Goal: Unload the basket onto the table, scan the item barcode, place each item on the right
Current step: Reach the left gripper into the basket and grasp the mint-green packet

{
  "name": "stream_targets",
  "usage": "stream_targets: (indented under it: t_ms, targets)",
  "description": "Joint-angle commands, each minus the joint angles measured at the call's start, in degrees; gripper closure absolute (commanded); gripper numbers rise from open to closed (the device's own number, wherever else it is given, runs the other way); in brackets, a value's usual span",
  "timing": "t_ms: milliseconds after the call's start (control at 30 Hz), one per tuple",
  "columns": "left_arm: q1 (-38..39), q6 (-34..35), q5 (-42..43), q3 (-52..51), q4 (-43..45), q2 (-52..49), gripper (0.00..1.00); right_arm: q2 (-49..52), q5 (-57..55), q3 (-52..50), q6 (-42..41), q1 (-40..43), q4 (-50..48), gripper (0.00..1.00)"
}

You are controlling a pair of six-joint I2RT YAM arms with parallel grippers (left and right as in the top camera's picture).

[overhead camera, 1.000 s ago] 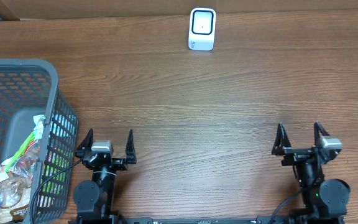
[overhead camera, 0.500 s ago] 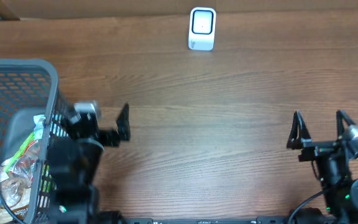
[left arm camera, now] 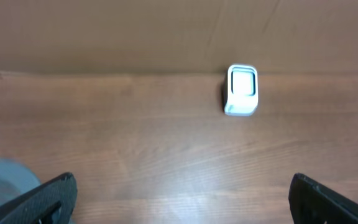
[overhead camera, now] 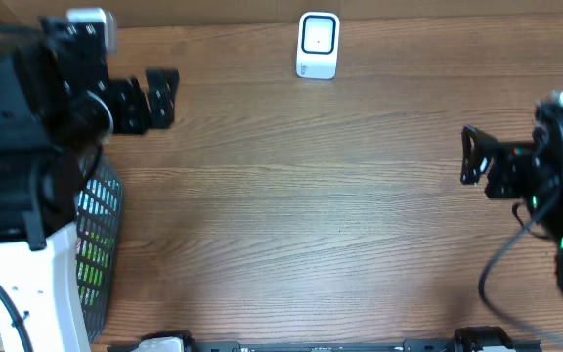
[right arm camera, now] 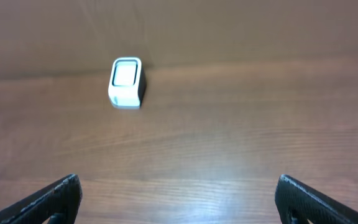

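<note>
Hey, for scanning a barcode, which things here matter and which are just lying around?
For the job:
- scanner
- basket, contents mostly hidden by the left arm
- left gripper, open, empty
- right gripper, open, empty

Just there:
- table
- cardboard wall behind the scanner

Wood-grain tabletop [overhead camera: 340, 196] is carrying two things: a white scanner [overhead camera: 318, 45] is standing at 12 o'clock near the far edge, and a grey mesh basket [overhead camera: 98, 240] is sitting at 9 o'clock, partly hidden.
</note>
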State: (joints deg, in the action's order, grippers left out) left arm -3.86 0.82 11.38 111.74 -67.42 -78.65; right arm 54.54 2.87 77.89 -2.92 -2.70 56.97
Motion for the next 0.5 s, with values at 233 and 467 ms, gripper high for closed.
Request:
stream_targets:
  t_ms: [233, 467]
  targets:
    - [-0.31, -3.41, 2.16, 10.14, -10.67, -8.35, 0.01, 12.24, 10.01, 9.18, -0.07, 0.2, 5.2, 0.0]
    - [-10.49, 17.14, -9.92, 13.97, -17.57, -8.0, 0.0, 13.25, 12.48, 9.18, -0.07, 0.2, 5.81, 0.0]
